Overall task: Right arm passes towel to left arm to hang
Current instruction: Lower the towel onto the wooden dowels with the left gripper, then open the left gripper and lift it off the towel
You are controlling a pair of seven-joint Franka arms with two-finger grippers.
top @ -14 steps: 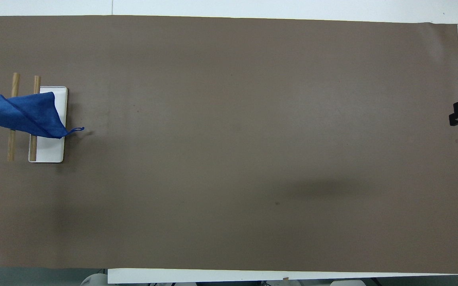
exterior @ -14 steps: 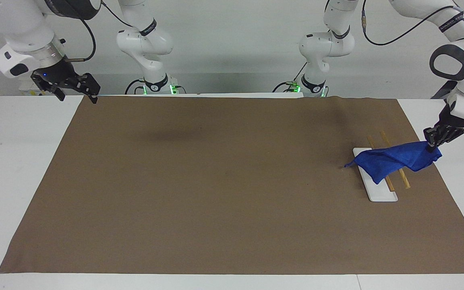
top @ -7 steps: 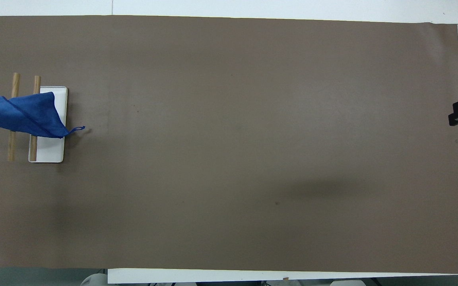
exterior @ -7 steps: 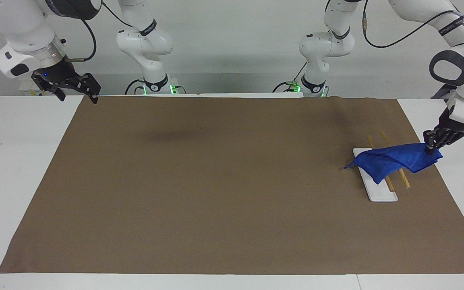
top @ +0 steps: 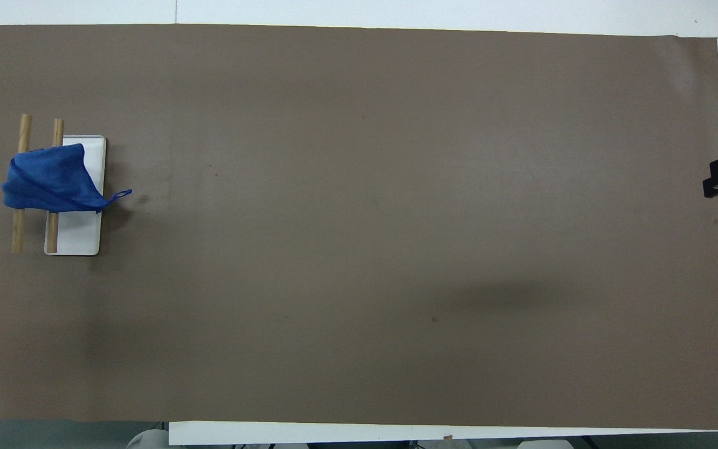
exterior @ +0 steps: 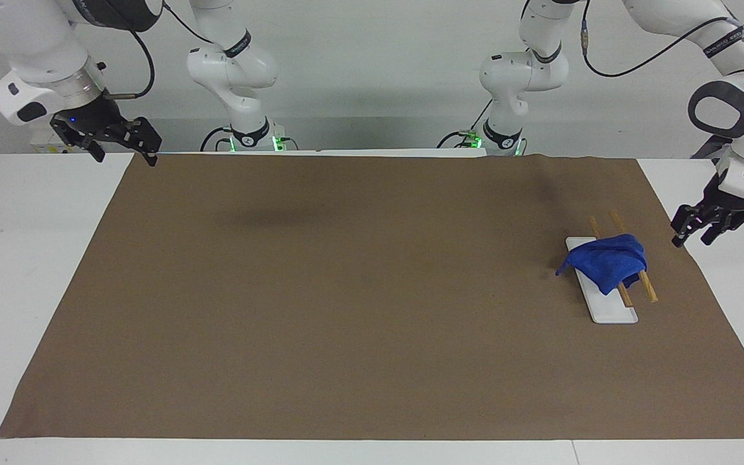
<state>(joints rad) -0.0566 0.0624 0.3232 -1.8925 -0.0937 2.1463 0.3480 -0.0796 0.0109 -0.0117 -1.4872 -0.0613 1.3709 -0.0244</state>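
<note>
The towel (exterior: 604, 263) drapes the rack (exterior: 612, 311) (both rails), left end effector (exterior: 695, 234) spread beside it, right end effector (exterior: 123, 143) spread, waiting.

The towel (exterior: 604, 263) lies draped across two wooden rods (exterior: 647, 285) and the flat tray (exterior: 611, 311) beneath them, at the left arm's end of the surface (exterior: 346, 290). The left end effector (exterior: 697, 230) hangs over the mat's edge just beside the towel, apart from it. The right end effector (exterior: 117, 142) waits over the mat's edge at the right arm's end.
</note>
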